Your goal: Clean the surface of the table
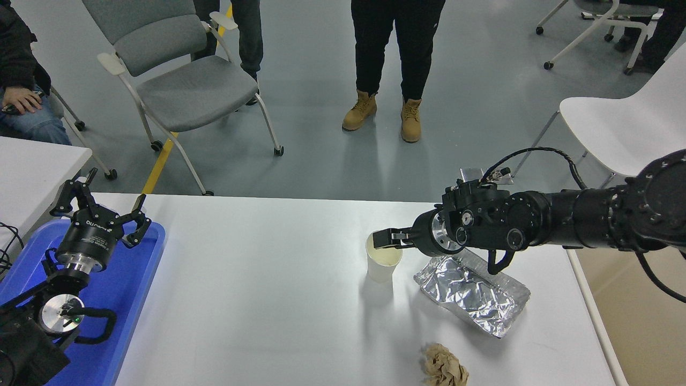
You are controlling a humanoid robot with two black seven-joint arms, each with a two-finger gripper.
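The white table surface (pixel 257 305) carries an upright cream paper cup (pixel 381 267), a crumpled foil tray (pixel 474 295) to its right, and a ball of brown paper (pixel 444 368) near the front edge. My right gripper (pixel 379 239) reaches in from the right and hovers over the cup's far rim, above the foil tray's left end. It is seen side-on, so its state does not show. My left gripper (pixel 102 209) is parked open over the blue tray (pixel 134 300) at the lower left, holding nothing.
A beige bin (pixel 643 316) stands past the table's right edge. A small white table corner (pixel 32 166) is at the left. Behind the table are a grey chair (pixel 177 80), a white chair (pixel 627 123), and a standing person in tan boots (pixel 383 112).
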